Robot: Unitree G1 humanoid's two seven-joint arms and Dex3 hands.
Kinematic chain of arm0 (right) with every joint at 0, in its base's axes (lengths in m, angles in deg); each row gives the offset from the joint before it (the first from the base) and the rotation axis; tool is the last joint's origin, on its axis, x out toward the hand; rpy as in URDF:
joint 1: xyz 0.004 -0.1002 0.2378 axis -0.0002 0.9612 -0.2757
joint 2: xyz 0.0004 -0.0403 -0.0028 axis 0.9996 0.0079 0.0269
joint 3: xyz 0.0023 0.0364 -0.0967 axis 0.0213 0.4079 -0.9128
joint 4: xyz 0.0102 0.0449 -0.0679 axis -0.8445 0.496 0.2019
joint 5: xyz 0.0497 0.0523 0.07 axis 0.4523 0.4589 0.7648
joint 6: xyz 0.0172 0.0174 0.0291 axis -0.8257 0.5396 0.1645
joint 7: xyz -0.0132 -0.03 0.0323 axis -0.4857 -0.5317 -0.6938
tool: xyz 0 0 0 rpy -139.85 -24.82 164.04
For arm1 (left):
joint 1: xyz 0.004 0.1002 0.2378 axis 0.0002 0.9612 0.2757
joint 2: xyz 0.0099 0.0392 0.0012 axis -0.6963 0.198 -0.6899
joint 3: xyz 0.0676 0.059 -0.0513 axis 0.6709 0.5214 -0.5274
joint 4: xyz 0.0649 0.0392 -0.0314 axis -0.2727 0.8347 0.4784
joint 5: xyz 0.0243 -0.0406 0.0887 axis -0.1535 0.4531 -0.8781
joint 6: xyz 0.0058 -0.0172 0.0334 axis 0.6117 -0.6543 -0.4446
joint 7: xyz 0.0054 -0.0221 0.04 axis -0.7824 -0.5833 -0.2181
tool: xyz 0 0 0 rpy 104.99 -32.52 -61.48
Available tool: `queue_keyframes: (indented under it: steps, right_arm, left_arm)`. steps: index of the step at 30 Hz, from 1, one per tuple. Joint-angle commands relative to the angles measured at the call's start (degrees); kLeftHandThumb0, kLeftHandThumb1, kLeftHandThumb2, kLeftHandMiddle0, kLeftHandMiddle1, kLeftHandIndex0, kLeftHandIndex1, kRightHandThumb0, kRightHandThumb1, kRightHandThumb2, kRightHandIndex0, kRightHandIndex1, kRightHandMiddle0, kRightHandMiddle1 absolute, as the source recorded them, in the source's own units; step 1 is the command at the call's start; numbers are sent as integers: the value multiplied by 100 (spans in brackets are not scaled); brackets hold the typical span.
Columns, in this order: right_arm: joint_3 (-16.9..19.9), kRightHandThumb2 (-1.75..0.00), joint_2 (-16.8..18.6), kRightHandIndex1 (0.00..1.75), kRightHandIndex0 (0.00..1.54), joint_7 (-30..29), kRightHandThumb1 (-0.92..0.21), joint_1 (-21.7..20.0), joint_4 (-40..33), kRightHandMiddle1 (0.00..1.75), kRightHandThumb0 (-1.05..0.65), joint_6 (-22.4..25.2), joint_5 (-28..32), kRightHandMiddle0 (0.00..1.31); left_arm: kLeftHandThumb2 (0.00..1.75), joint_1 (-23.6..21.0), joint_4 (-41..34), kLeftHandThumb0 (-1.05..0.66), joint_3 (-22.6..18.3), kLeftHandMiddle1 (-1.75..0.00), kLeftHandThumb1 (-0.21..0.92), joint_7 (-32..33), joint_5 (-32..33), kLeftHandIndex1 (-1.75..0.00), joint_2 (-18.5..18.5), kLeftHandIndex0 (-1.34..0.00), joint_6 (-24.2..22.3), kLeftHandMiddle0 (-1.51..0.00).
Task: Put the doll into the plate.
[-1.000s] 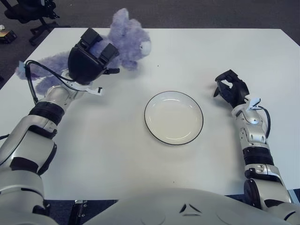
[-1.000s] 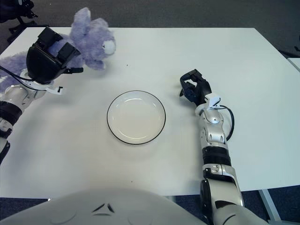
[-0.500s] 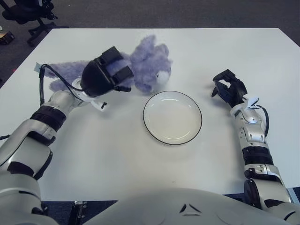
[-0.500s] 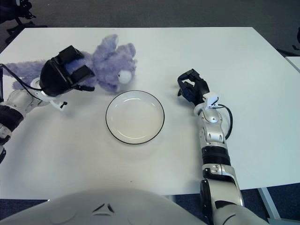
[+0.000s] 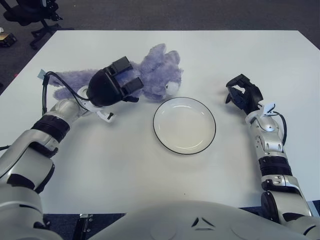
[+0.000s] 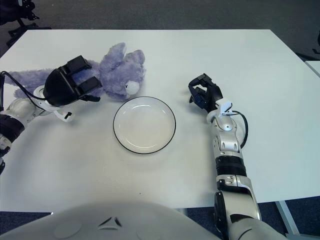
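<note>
A white table (image 5: 125, 165) carries everything, and dark carpet shows past its far edge, with an office chair base (image 5: 30, 12) beyond the far left corner. A white plate (image 5: 184, 125) with a thin dark rim sits near the middle of the table, a little toward the right, and nothing lies in it. No object stands between the plate and the toy beside it.

The left hand (image 5: 111, 86) is over the table's left half, toward the far edge, its dark fingers (image 5: 121, 66) curled around the back of the purple doll (image 5: 159, 77) and gripping its plush body. A black cable (image 5: 46, 92) loops along the left forearm. The right hand (image 5: 243, 94) shows just right of the plate, apart from it, with its fingers curled in and nothing between them; whether it touches the table cannot be told.

The doll lies on its side on the table, its head and pale muzzle pointing toward the plate and just short of the plate's far left rim. Its long limbs trail away behind the left hand toward the left edge of the table.
</note>
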Motion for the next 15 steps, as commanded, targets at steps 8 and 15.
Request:
queue_keyframes:
  steps: [8,15]
  right_arm:
    - [-295,-37,-101,175,79,182,-92,298,128,158,-35,467,-243,35]
    - [-360,-39,-195,174,78,273,-92,304,57,160,-35,624,-262,34]
  left_arm:
    - [20,176,-713,-9,-1,-124,92,-1637,-585,-149,-342,-56,-1210,-46]
    - [12,449,-1317,-48,-257,-14,92,-2271,-71,-74,-550,-51,-977,-52]
